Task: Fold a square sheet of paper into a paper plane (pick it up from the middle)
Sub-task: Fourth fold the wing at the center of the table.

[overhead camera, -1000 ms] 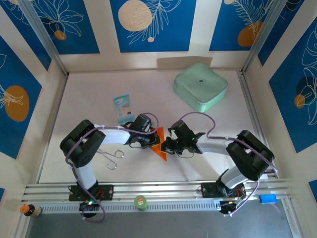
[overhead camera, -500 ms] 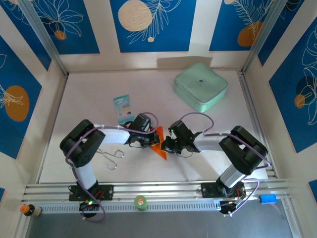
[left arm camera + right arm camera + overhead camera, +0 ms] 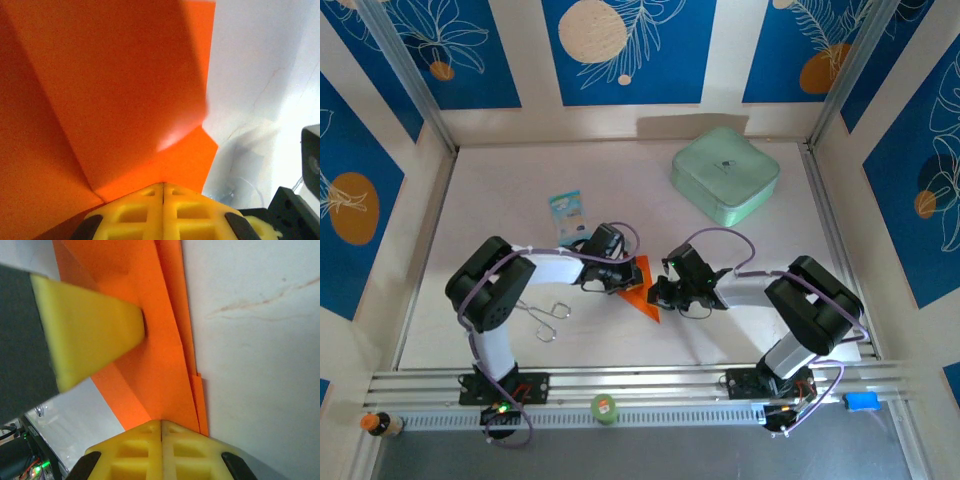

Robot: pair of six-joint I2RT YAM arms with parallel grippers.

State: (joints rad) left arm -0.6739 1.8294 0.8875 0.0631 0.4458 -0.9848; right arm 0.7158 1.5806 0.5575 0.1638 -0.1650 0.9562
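Paper plane (image 3: 642, 298), an orange wedge overhead; wrist views reveal left gripper (image 3: 164, 187) and right gripper (image 3: 161, 423) clamping it

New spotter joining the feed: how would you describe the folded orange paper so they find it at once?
Start at the mint-green square box at the far right of the table, then come toward the near edge to mid-table, where the left gripper and right gripper meet. The folded bright orange paper sits between them: the only orange, pointed thing, unlike the blue-and-white packet farther back left.
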